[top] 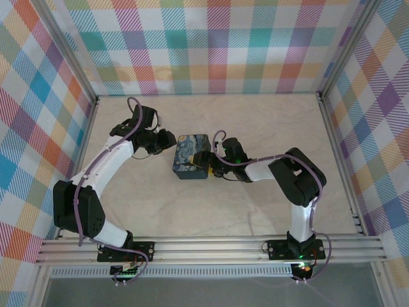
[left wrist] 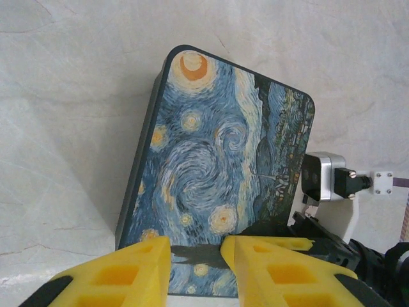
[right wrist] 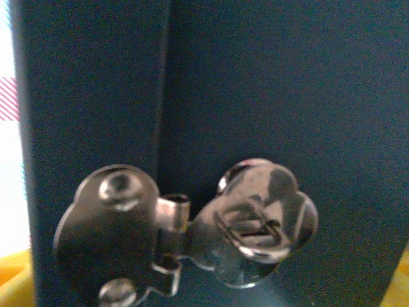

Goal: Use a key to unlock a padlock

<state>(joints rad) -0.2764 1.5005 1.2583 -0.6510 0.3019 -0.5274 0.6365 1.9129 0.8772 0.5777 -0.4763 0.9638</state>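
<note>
At the middle of the table (top: 255, 211) lies the painted tin (top: 192, 155), with an arm on either side. The left gripper (left wrist: 195, 251) is at its 9 o'clock, yellow fingers (left wrist: 128, 268) apart at the lid's edge and clamped on nothing. The right gripper (top: 213, 164) is at its 3 o'clock, close up to the dark side wall, its fingers (right wrist: 11, 279) spread wide.

On that wall sits a shiny latch (right wrist: 185, 230), two lobed plates joined by a hinge, with a small staple (right wrist: 248, 231) on the right plate. The padlock would belong at that staple, but the close view shows nothing hanging there. The key I cannot place either.

Both are likely small, light, hard and slick metal. The padlock is best pinched across the flat faces of its body, keyhole left free. The key should be gripped firmly by its broad head, since it may twist. The tin looks light enough to slide, so it wants bracing.
</note>
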